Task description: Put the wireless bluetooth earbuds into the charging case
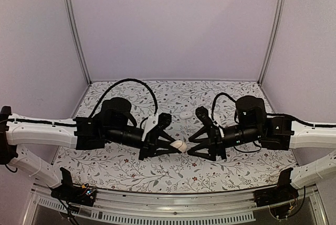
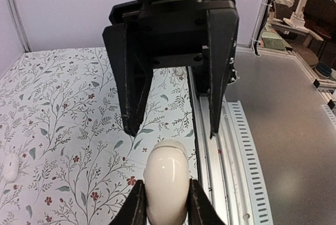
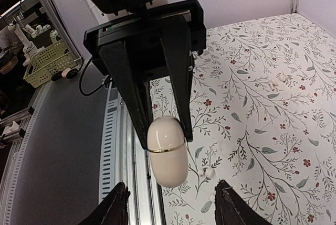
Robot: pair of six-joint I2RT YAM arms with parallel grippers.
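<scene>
left pincer [image 2: 166, 204] is clamped on the charging case [image 3: 167, 151], pinching 1 end and holding it up off the desk [image 1: 231, 91], over the middle and a bit toward the near edge. lid looks closed, you can see the seam. right pincer [image 3: 170, 206] points straight at it from the other side, its 2 fingers spread with nothing between them, tips just short of the case. 1 white oval thing, about case-sized, lies on the desk just past the case, toward the far edge.
</scene>
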